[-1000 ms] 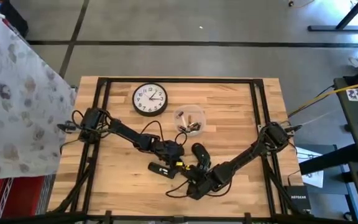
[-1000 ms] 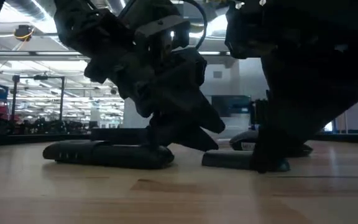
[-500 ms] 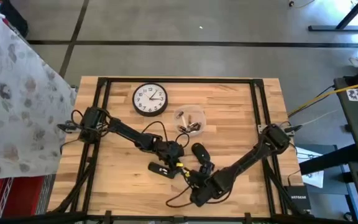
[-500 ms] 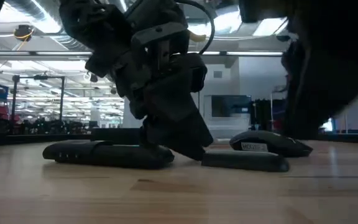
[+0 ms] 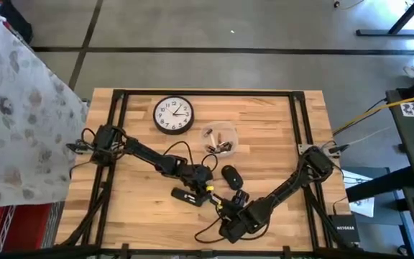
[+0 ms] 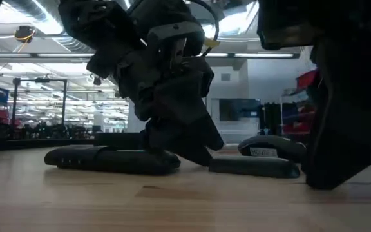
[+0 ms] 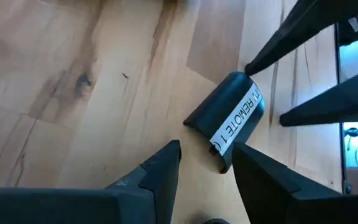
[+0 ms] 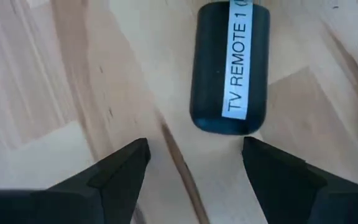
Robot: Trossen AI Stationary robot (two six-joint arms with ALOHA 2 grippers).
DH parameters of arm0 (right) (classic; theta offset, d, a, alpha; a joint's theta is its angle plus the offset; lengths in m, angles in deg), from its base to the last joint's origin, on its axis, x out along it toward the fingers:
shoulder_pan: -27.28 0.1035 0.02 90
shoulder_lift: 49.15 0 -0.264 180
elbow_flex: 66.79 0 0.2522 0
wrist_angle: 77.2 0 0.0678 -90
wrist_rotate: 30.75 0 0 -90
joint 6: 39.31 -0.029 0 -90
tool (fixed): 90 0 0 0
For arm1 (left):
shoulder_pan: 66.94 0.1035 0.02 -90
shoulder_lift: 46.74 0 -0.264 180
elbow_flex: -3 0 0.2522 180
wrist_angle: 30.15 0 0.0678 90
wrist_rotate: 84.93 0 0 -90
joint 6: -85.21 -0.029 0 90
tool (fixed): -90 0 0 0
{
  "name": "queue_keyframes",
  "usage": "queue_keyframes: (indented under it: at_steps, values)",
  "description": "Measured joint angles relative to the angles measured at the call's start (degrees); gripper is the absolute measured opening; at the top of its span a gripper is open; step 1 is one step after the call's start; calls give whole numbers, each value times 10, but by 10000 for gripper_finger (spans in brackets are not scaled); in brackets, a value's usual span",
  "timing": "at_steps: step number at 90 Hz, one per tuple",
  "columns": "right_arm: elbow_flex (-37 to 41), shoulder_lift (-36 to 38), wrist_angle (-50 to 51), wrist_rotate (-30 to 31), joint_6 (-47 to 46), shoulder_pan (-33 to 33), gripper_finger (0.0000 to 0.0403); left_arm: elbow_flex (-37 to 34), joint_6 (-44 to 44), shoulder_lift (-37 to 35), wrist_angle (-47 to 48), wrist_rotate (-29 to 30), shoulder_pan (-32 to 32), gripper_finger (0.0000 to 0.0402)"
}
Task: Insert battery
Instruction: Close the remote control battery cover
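Now: TV remote (image 5: pixel 187 195) lies flat on wooden tabletop (image 5: pixel 264 129), near-centre. Detached battery cover (image 7: pixel 227 121), labelled "TV REMOTE 1", lies just right of it. Left tool (image 5: pixel 205 188) down at remote's right end, fingers (image 7: pixel 160 168) spread wide, holding nothing; cover just beyond fingertips. Right tool (image 5: pixel 225 208) hovers just nearer than cover, spread wide, empty; in right wrist view cover (image 8: pixel 230 68) lies ahead between fingers. Mouse (image 5: pixel 231 176) just beyond cover. Bowl of batteries (image 5: pixel 219 139) farther back, right of wall clock (image 5: pixel 173 115).
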Motion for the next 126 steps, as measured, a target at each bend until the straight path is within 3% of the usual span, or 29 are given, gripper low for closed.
queue_keyframes:
  at_steps: [43, 81, 98, 126]
  values:
    - [1, -2, -19, 41, -5, -4, 250, 40, 42, 8, 11, -39, -7, 133]
    - [2, -6, -81, 85, 26, -13, 163, 51, 69, -5, 12, -133, 5, 124]
    - [-9, -8, -91, 107, 35, -18, 147, 51, 38, -16, 81, -139, 11, 101]
    - [-15, -8, -147, 87, 103, -45, 147, 50, -28, -52, 180, -135, 15, 96]
